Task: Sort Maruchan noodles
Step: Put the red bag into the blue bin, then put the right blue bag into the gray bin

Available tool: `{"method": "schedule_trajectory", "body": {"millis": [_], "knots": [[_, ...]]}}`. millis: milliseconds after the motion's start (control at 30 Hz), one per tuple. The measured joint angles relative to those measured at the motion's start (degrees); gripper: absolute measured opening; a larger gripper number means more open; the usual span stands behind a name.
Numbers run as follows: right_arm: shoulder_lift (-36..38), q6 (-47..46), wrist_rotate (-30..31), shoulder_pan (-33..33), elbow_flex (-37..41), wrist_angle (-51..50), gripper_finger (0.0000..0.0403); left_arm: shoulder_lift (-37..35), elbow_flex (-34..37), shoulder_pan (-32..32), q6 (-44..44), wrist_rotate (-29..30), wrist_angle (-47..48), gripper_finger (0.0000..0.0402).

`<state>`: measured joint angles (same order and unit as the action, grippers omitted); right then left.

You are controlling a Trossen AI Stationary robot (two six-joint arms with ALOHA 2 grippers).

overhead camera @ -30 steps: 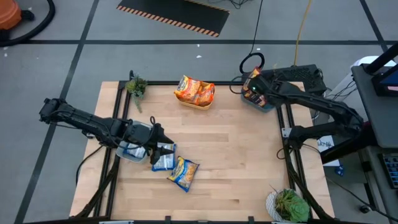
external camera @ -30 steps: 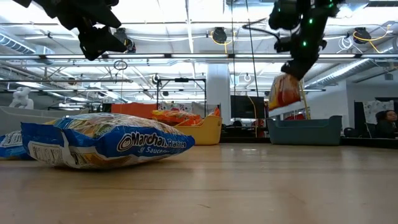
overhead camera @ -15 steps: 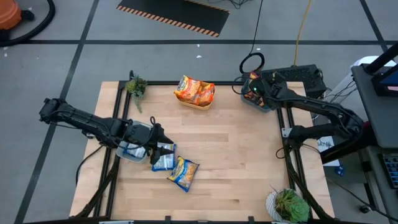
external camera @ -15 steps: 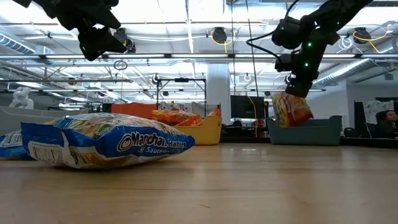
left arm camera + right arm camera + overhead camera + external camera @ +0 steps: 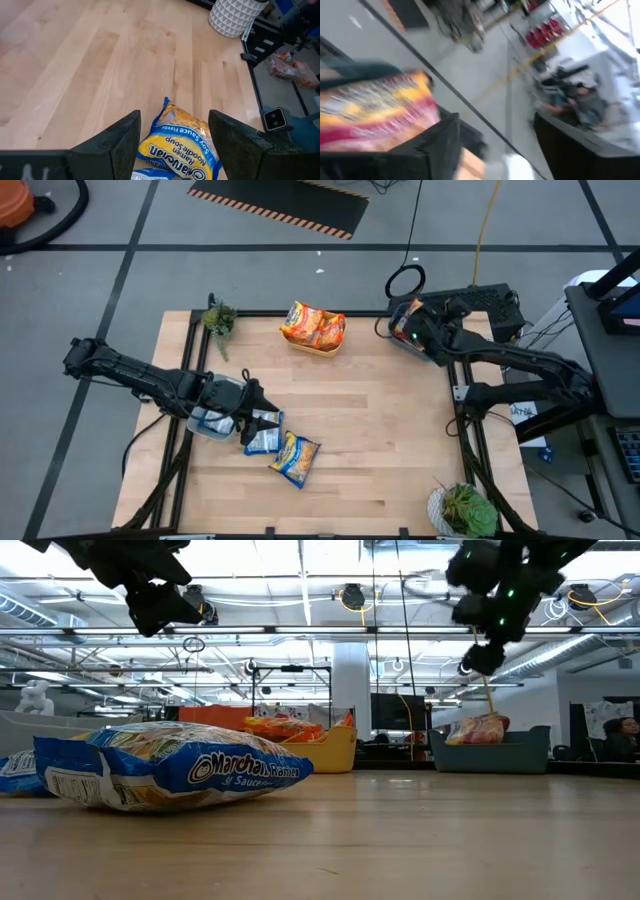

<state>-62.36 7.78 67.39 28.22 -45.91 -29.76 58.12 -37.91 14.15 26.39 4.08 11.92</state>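
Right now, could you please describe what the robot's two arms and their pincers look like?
Both arms are dark, almost black, built of slim jointed links. The left pincer has two broad, flat matte-black fingers with angular edges. The right arm carries small green indicator lights near its wrist, above the right pincer, and a thin black cable loops close beside it.

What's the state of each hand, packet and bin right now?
Right hand: open, above teal bin.
Left hand: open, over blue packets.
Red packet: lying in teal bin.
Yellow bin: holding orange packets.
Blue-and-yellow packet: flat on table.
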Motion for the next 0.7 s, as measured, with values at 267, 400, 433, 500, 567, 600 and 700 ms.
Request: {"method": "schedule_trajectory", "body": {"millis": [267,400,433,500,567,600,700], "knots": [[7.6,-14.6,-20.2,-15.6,0.0,-0.6,0.0271,0.0,0.0,0.1,-3.0,0.0,0.0,0.0239],[7.8,-22.5,-31.2,-22.6,0.0,-0.5,0.0263,0.0,0.0,0.6,-5.8,0.0,0.0,0.0239],[7.4,-24.4,-32.7,-24.4,0.0,-0.2,0.0262,0.0,0.0,0.6,-6.4,0.1,0.0,0.0239],[6.2,-28.2,-34.5,-28.2,0.0,0.6,0.026,0.6,0.0,0.7,-5.9,0.3,-0.1,0.0239],[4.5,-30.0,-34.5,-32.3,0.0,1.9,0.0259,1.7,0.0,0.8,-3.6,0.1,-0.1,0.0239],[3.8,-30.1,-34.6,-34.2,0.0,3.2,0.0259,2.6,0.0,1.0,-2.7,-0.1,-0.6,0.0239],[1.7,-29.5,-35.0,-38.9,0.0,5.4,0.0259,7.2,0.0,2.3,-2.4,-2.4,-3.9,0.0239]]}}
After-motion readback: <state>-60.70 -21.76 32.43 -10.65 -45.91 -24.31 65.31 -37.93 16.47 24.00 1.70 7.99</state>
